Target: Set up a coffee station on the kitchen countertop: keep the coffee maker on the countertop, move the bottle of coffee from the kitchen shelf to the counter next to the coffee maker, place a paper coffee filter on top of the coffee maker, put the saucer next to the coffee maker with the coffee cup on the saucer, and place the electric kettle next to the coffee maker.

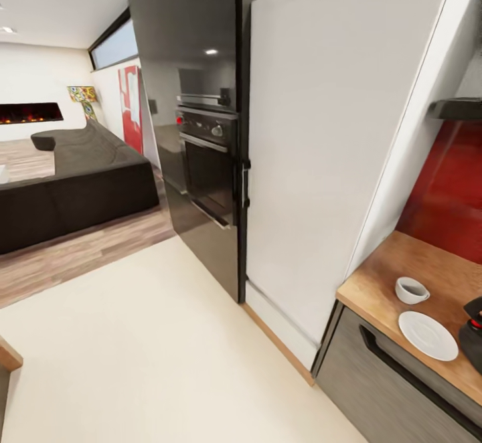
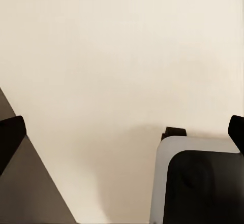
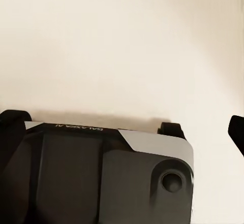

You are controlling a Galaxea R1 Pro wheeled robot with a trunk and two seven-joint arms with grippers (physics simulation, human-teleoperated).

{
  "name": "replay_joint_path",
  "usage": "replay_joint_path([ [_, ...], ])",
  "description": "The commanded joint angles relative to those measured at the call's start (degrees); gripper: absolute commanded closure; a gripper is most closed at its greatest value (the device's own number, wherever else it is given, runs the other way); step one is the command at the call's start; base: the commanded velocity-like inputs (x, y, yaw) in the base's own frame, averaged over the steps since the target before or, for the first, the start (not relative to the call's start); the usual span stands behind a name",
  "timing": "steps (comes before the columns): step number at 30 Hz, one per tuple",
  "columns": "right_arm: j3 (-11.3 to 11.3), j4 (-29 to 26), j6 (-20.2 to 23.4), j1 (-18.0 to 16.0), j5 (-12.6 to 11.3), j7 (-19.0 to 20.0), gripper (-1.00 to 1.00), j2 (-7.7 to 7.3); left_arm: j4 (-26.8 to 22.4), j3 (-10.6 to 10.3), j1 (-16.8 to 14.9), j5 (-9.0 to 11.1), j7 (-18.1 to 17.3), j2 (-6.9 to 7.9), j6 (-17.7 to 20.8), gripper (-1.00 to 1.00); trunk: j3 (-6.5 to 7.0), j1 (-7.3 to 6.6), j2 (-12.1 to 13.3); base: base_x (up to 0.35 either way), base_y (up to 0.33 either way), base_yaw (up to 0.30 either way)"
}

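Observation:
On the wooden countertop (image 1: 375, 282) at the lower right of the head view stands a white coffee cup (image 1: 411, 290). A white saucer (image 1: 428, 335), empty, lies just in front of it. A black appliance with a red part (image 1: 472, 336) is cut off by the frame's right edge, so I cannot tell whether it is the kettle or the coffee maker. In the left wrist view my left gripper (image 2: 122, 132) is open over the cream floor with nothing between its fingers. My right gripper (image 3: 124, 132) is open in the same way. The bottle of coffee and the filter are out of view.
A tall white cabinet panel (image 1: 321, 142) stands left of the counter, and a black oven column (image 1: 204, 162) beyond it. A dark shelf (image 1: 458, 108) hangs over a red backsplash (image 1: 448, 195). A dark sofa (image 1: 73, 182) sits far left. My own base (image 3: 101, 183) appears below the grippers.

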Motion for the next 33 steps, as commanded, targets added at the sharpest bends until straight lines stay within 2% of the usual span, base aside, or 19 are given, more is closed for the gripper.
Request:
replay_joint_path([
  [1,0.5,0.0,0.1,-0.1,-0.6,0.1,-1.0,0.01,0.0,0.4,0.0,-0.6,0.0,-0.02,-0.2,-1.0,-0.11,0.06,-0.1,0.314,0.141,-0.262],
  [20,0.5,0.0,0.1,-0.1,-0.6,0.2,-1.0,0.01,0.0,0.5,0.0,-0.6,0.0,-0.02,-0.3,-1.0,-0.11,0.06,-0.1,0.311,0.151,-0.262],
  [33,0.5,0.0,0.1,-0.1,-0.6,0.2,-1.0,0.02,0.0,0.5,0.0,-0.6,0.0,-0.07,-0.3,-1.0,-0.11,0.06,-0.1,0.224,0.206,-0.262],
])
